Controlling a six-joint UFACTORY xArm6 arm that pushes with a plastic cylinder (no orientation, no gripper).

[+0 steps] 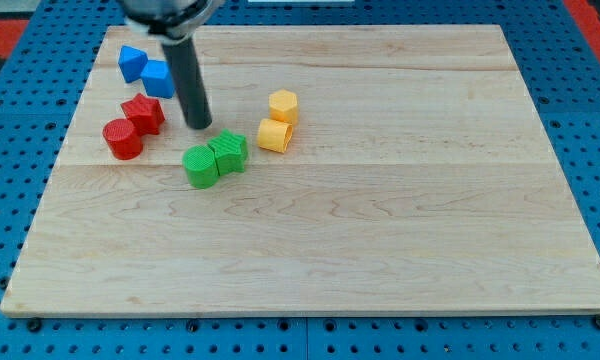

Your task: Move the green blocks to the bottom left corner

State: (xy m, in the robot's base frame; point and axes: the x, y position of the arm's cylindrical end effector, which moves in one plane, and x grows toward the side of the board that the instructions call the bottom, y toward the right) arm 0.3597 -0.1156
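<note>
Two green blocks lie touching at the board's left centre: a green cylinder (201, 166) and a green star-shaped block (228, 151) to its right. My tip (199, 125) stands just above them toward the view's top, a short gap from the green cylinder and to the right of the red blocks. The rod rises from there to the view's top.
A red cylinder (123, 139) and a red star-shaped block (143, 113) sit left of my tip. Two blue blocks (146, 71) lie at the upper left. Two yellow blocks (278, 120) sit right of the green ones. The wooden board (380, 230) rests on a blue pegboard.
</note>
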